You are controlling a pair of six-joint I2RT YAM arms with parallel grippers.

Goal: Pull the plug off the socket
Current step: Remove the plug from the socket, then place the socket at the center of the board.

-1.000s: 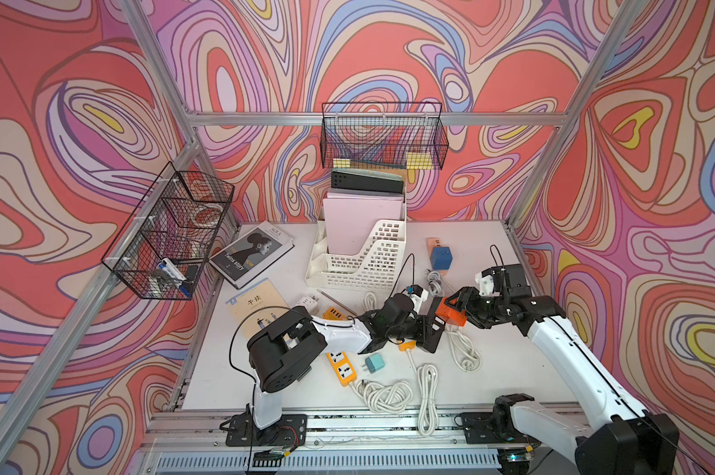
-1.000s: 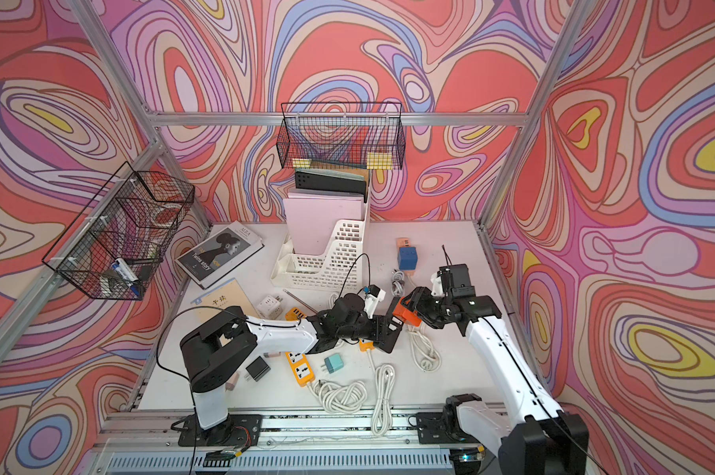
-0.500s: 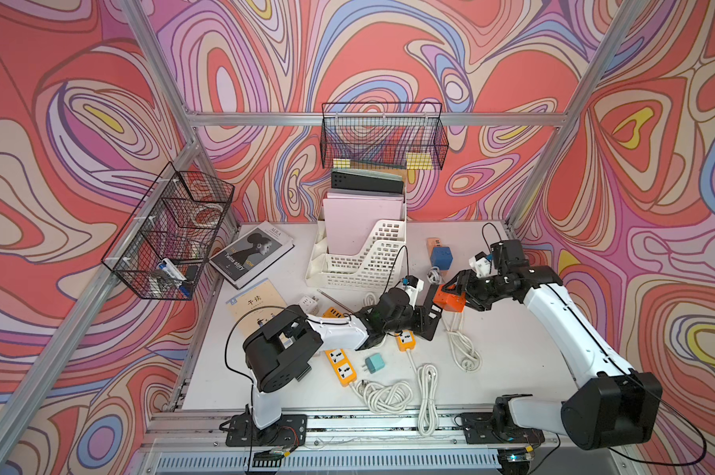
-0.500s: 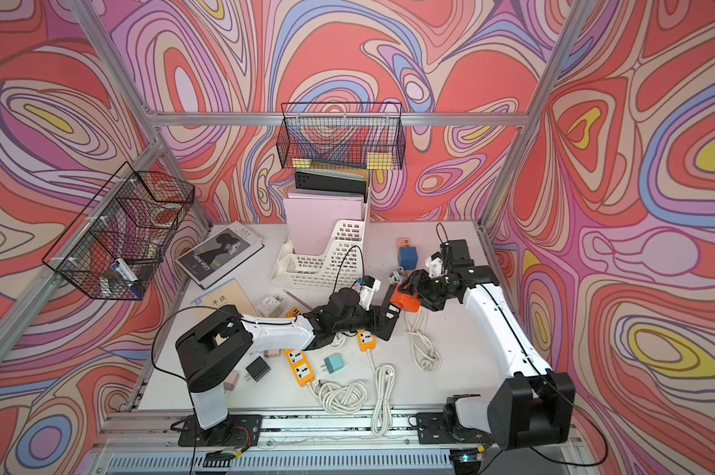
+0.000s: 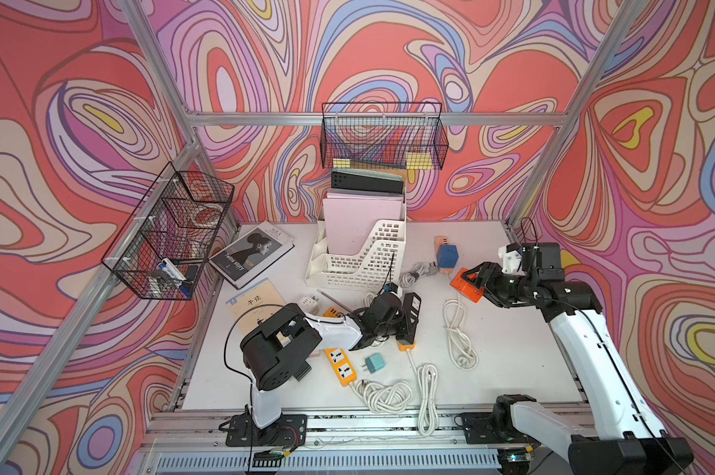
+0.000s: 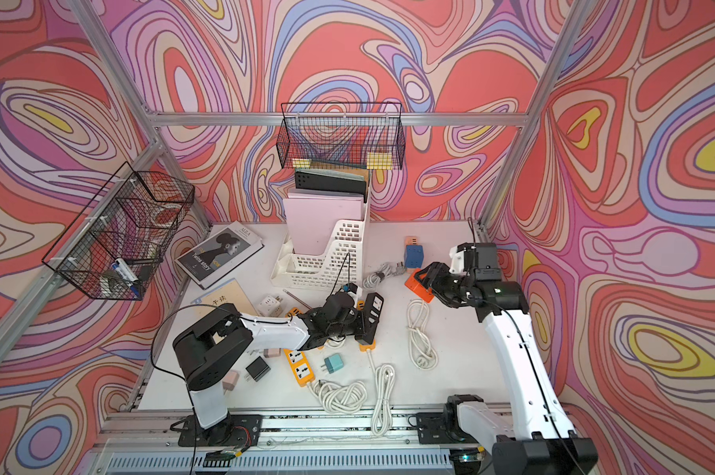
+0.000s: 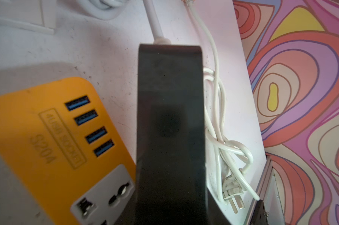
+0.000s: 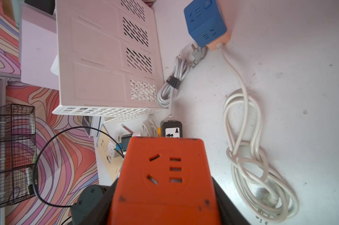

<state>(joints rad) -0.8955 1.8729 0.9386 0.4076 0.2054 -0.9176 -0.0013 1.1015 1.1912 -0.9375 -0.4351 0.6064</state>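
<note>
Two coils of white cable (image 5: pixel 384 395) lie nearest, at the bottom centre of both top views, on the white table (image 5: pixel 512 349). Just above them sit a yellow outlet strip (image 5: pixel 341 364) and a small teal charger (image 5: pixel 375 364).

Above these, at centre frame, the left gripper (image 5: pixel 403 327) is pinched tight on the black socket strip (image 5: pixel 411 312), which stands tilted up off the table. In the left wrist view the black strip (image 7: pixel 170 126) fills the middle, and a yellow block with four blue USB ports (image 7: pixel 47 146) lies beside it.

Another white cable (image 5: pixel 456 329) lies looped to the right of the strip.

Further up and to the right, the right gripper (image 5: pixel 477 283) clamps the orange plug block (image 5: pixel 462 283). The block is held above the table and well apart from the black strip. In the right wrist view its face with the pin slots (image 8: pixel 164 169) is turned to the camera, with a jaw on either side.

Beyond it a blue cube socket (image 5: pixel 447 255) stands near the white file rack (image 5: pixel 364 263). A book (image 5: pixel 251 255) lies at the upper left of the table.

Farthest off, one wire basket (image 5: pixel 382 135) hangs on the back wall and one (image 5: pixel 170 234) on the left wall.
</note>
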